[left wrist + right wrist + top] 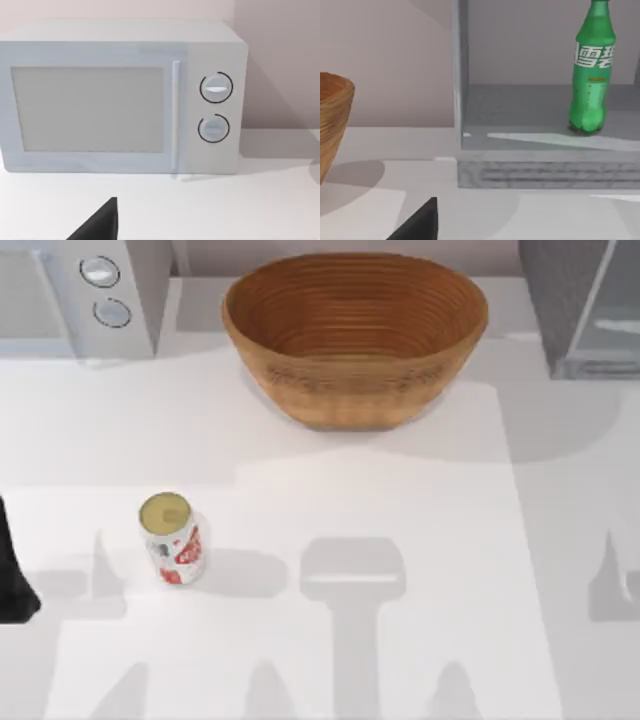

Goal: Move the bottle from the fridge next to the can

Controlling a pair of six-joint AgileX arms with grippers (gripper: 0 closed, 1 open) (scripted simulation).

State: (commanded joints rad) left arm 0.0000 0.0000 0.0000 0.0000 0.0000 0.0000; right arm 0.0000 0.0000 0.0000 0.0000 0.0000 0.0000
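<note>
The green bottle (592, 75) stands upright on the grey floor inside the fridge (545, 170), whose front is open in the right wrist view. In the top view the fridge (556, 290) sits at the table's back right corner with its pale door panel (612, 315). The white and red can (173, 540) stands upright at the front left of the table. A dark part of my right gripper (420, 224) shows low in the right wrist view, well short of the fridge. My left arm (12, 580) is at the table's left edge, left of the can; its gripper (100, 225) faces the knobbed box.
A light grey box with two round knobs (100, 290) stands at the back left. A large woven basket (355, 335) sits at the back middle, between that box and the fridge. The white table (400, 640) stretches in front of them.
</note>
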